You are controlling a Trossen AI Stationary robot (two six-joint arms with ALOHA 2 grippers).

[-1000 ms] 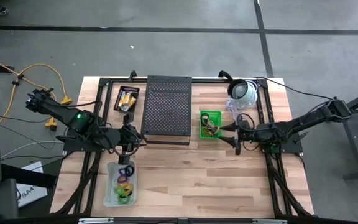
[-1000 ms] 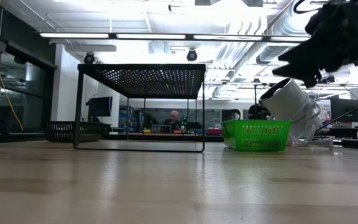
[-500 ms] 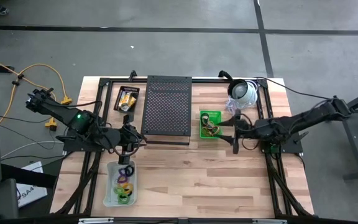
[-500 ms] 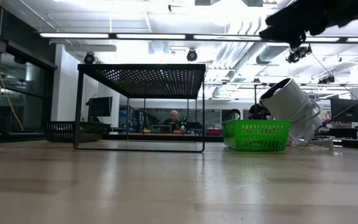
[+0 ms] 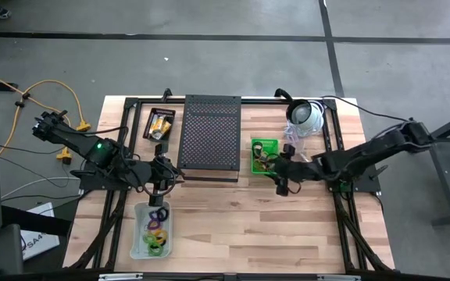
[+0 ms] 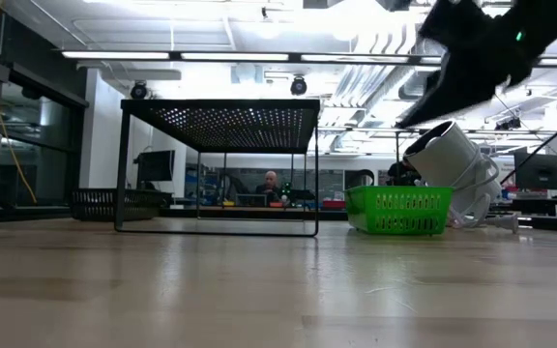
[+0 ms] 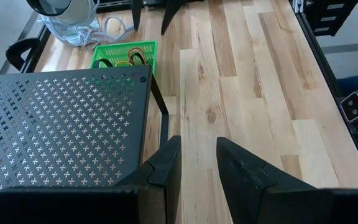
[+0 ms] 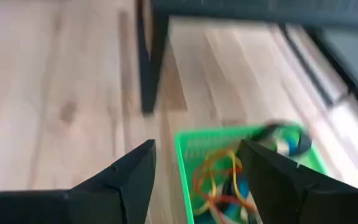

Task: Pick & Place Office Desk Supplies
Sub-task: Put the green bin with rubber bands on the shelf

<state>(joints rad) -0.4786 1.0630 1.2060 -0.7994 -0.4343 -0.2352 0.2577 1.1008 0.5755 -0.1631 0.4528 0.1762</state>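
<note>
A green basket (image 5: 263, 156) right of the middle holds rubber bands (image 8: 219, 180) and dark loops. Near the front left, a clear tray (image 5: 153, 230) holds coloured loops. A black tray (image 5: 160, 123) at the far left has yellow packets in it. My right gripper (image 5: 281, 184) hovers open just off the basket's near side; in its wrist view the gripper (image 8: 196, 149) has nothing between its fingers. My left gripper (image 5: 172, 178) hangs open and empty above the board, beside the near left corner of the mesh stand, pointing toward the table's right; the left wrist view shows the gripper (image 7: 197, 142).
A black mesh stand (image 5: 209, 134) rises on thin legs in the middle, left of the basket. A white dome-shaped device (image 5: 303, 117) with a cable lies behind the basket. Bare wood spans the near half of the table (image 5: 248, 226). A person sits far behind the table (image 6: 272, 184).
My right gripper has gone toward the table's left edge, along the near side of the green basket, and has tipped and rolled at the wrist. It stays open and empty. The left arm has kept still.
</note>
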